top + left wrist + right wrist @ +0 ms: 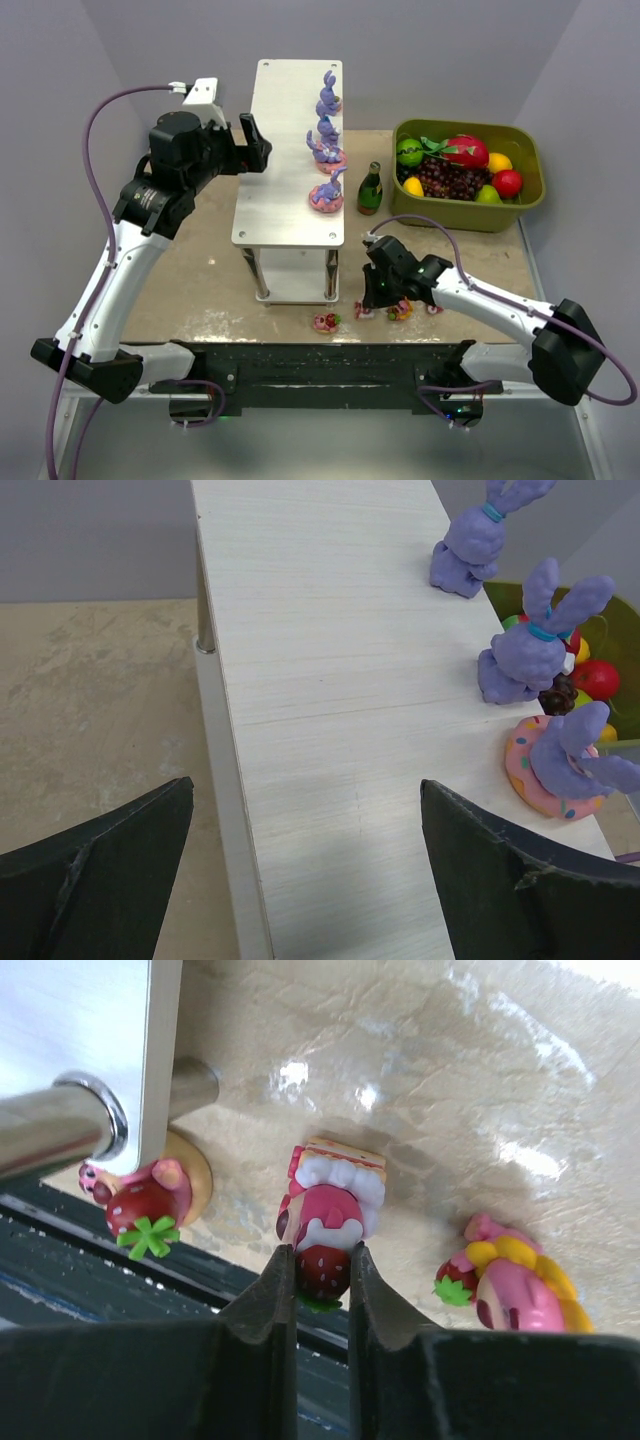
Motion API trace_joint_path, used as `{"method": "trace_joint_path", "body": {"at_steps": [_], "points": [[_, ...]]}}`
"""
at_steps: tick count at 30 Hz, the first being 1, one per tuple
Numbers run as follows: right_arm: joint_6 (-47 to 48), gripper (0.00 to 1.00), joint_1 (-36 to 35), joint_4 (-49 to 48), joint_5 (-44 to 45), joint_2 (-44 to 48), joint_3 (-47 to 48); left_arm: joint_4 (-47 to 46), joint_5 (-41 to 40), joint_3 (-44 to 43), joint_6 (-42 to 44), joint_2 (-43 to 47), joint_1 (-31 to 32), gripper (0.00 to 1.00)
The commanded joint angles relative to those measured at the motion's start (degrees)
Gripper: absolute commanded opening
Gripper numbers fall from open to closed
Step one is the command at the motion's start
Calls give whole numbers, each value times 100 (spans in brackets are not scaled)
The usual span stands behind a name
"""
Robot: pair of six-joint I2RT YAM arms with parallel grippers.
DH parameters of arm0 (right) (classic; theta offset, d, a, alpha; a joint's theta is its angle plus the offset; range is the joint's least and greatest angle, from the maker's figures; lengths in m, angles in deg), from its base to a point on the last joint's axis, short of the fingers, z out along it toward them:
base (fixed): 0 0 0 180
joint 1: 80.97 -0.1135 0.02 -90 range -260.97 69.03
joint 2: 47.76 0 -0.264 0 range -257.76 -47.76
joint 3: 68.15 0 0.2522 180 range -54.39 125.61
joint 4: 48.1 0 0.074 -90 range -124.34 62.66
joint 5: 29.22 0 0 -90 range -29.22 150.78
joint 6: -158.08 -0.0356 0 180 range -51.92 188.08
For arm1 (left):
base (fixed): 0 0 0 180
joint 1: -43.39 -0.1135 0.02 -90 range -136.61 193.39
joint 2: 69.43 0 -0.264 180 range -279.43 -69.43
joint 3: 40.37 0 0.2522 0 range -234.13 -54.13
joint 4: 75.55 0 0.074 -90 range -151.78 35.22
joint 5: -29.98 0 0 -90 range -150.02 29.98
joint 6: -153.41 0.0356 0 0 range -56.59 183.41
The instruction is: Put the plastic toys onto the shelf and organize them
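On the top board of the shelf [285, 150], four purple bunnies [327, 143] are lined up along the right edge, so part of the job can be judged done. The left half of the board is bare, and the lower tier cannot be seen well enough to judge.

Several small pink toys lie on the table [200, 290] just in front of the shelf and are yet to be placed. One of them, a strawberry toy [325, 1245], is gripped between the fingers of the right gripper [322, 1265] and appears not yet lifted. A second toy [150, 1205] lies against the shelf leg [60, 1130], and a yellow-haired toy [515, 1285] lies to the other side.

The left gripper [305, 810] is held wide open over the board's left edge, holding nothing.

A green bottle [370, 188] stands just beside the shelf near the bunnies, with a fruit bin [530, 195] beyond; both could be knocked on the way up.
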Motion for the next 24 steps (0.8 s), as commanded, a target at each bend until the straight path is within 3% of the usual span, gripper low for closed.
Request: {"method": "trace_joint_path", "body": {"at_steps": [1,14,21,24], "points": [[479,6,-34,8,492,-73,451,-128,-106,-127,138,62,-61,99],[1983,5,124,52,1671,-1101,1427,-391,-256,233,147,316,-88,99],[2098,23,370,8,1460,-1040,1419,-514,-291,374,138,387,-96,99],[2062,41,485,69,1451,-1075,1471,-541,-274,409,120,378,-105,99]]}}
